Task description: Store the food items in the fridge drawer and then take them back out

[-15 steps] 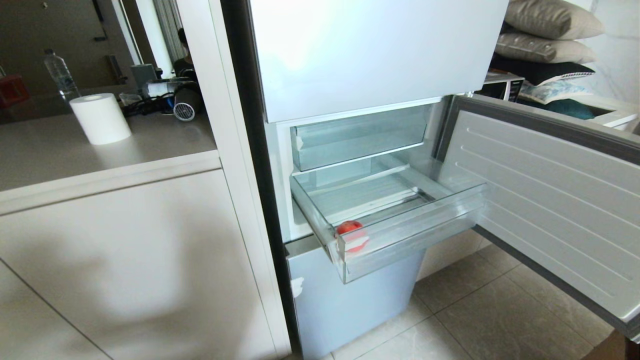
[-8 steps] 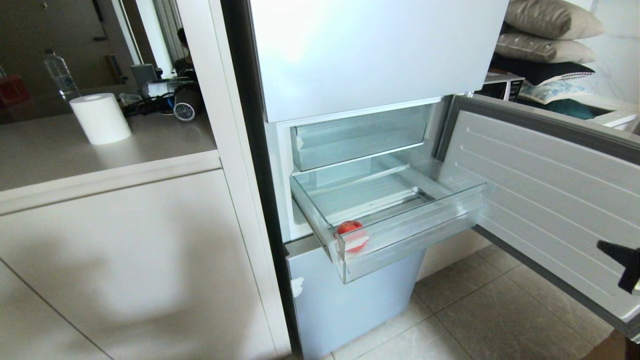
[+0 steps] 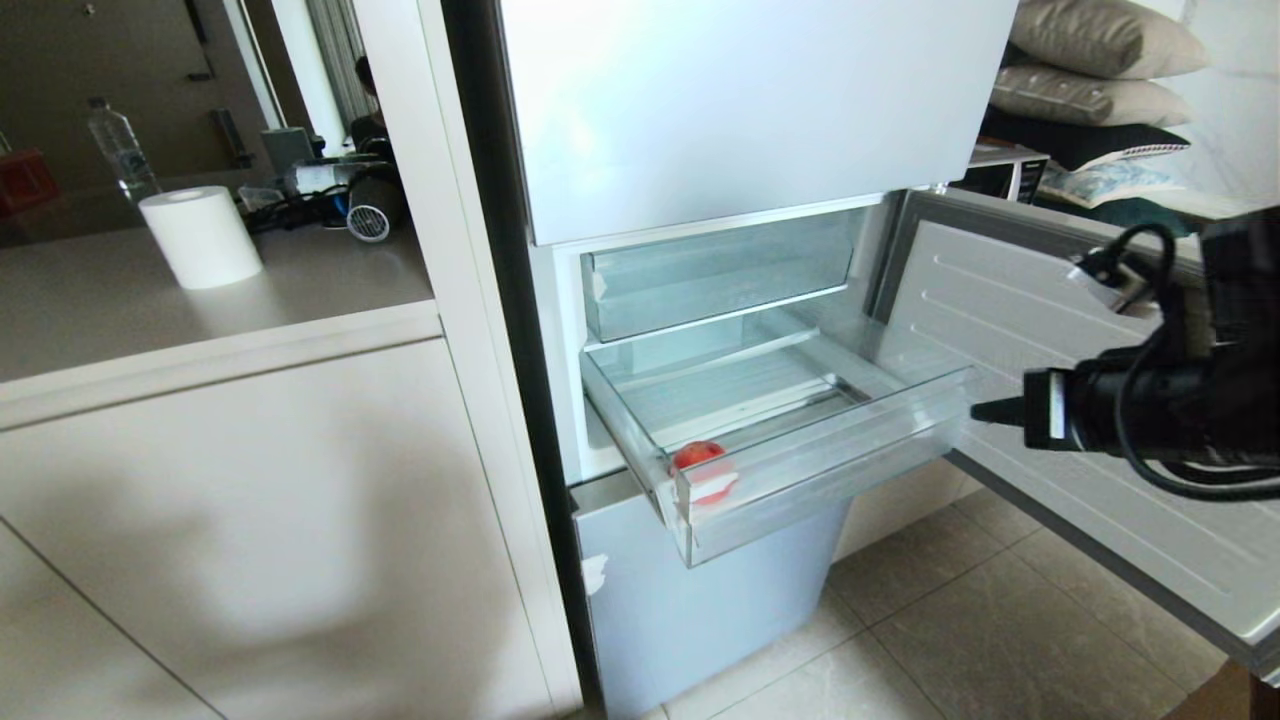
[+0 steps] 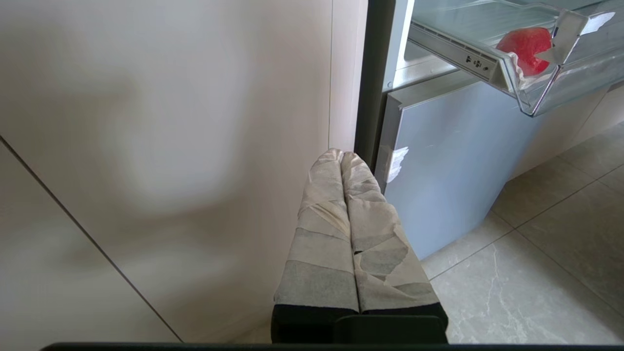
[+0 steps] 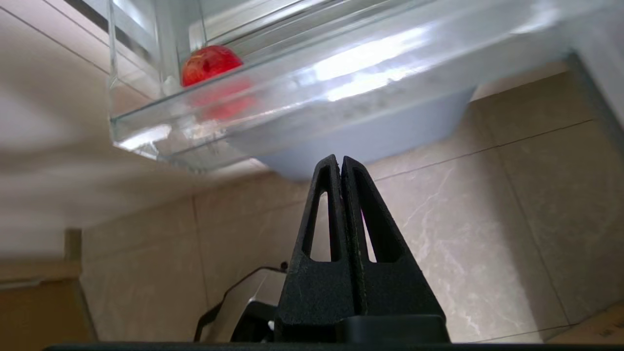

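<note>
The clear fridge drawer (image 3: 850, 440) stands pulled out of the fridge. A small red food item (image 3: 700, 457) lies in its front left corner, also seen through the plastic in the left wrist view (image 4: 526, 46) and the right wrist view (image 5: 210, 63). My right gripper (image 3: 985, 410) is shut and empty, pointing at the drawer's right front corner, a short gap away. In its own view the black fingertips (image 5: 340, 163) are pressed together below the drawer (image 5: 302, 97). My left gripper (image 4: 342, 155) is shut, parked low beside the cabinet, with taped fingers.
The open fridge door (image 3: 1100, 400) hangs right behind my right arm. A closed blue-grey lower panel (image 3: 700, 610) sits under the drawer. A shallower clear tray (image 3: 720, 275) is above it. A counter (image 3: 200, 300) with a paper roll (image 3: 200, 238) stands at left. Tiled floor (image 3: 950, 640) lies below.
My right arm has come into the head view from the lower right and risen leftward to the drawer's right front corner. Drawer and red item have not moved.
</note>
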